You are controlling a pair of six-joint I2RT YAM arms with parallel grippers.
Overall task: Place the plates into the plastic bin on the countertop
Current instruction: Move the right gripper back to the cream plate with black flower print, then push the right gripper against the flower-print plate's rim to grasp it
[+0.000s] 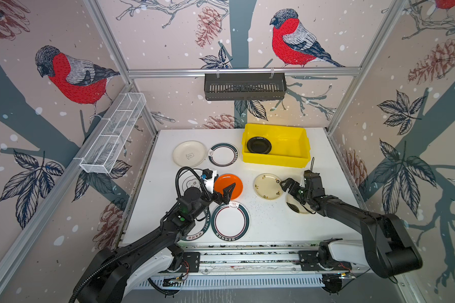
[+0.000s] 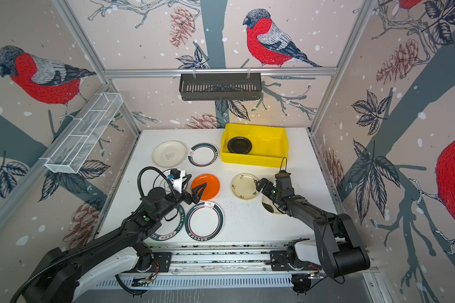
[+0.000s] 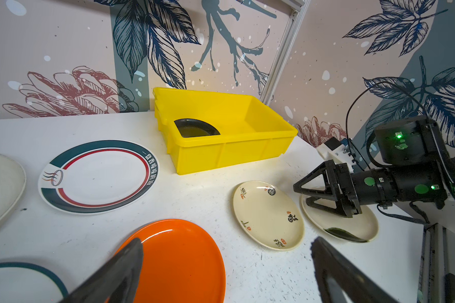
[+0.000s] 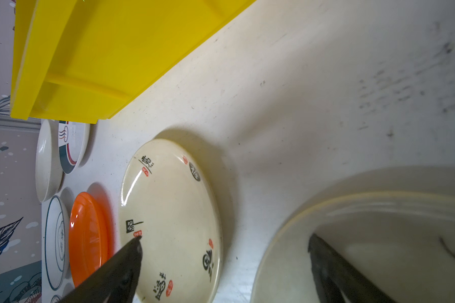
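The yellow plastic bin point(image 1: 273, 159) point(image 3: 229, 154) stands at the back right of the countertop point(image 1: 268, 217) with a black plate point(image 1: 259, 145) inside. My left gripper point(image 1: 227, 194) point(image 3: 229, 251) hangs open over the near edge of the orange plate point(image 1: 227, 183) point(image 3: 179, 257). My right gripper point(image 1: 286, 186) point(image 4: 225, 246) is open and empty, one finger over the cream flowered plate point(image 1: 268, 186) point(image 4: 174, 215), the other over a second cream plate point(image 1: 297, 207) point(image 4: 378, 249). Several more plates lie on the left half.
A plain white plate point(image 1: 189, 153) and a green-rimmed plate point(image 1: 223, 154) lie at the back left. Another green-rimmed plate point(image 1: 230, 221) lies at the front, and two more sit partly under the left arm. A black slotted basket point(image 1: 244, 86) and a white mesh basket point(image 1: 113, 136) hang on the walls.
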